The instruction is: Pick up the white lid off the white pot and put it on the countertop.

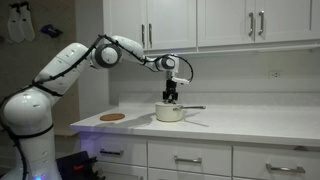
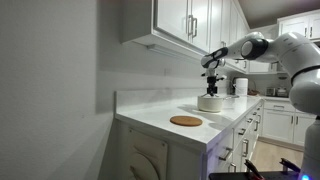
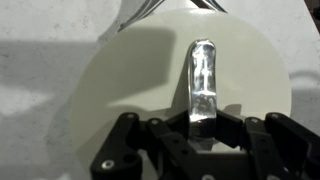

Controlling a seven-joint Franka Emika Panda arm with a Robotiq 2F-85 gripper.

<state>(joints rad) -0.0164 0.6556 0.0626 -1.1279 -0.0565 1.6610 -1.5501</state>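
The white lid fills the wrist view, round and slightly domed; its raised handle is a narrow glossy bar running across the centre of the lid toward the camera. The gripper stands over the near end of that bar; one black finger lies on each side of it, so the bar sits between the jaws. The jaws are drawn in close to the bar; whether they press on it cannot be determined from the pictures.

In both exterior views the lid appears seated on the white pot; the gripper points straight down directly above it. The pot's long thin handle sticks out sideways, level with the rim.

The pot stands on the countertop, close to the back wall; a flat brown disc lies on the same surface, apart from the pot. The arm reaches over the countertop beneath the wall cupboards; drawers with metal bar handles sit below.
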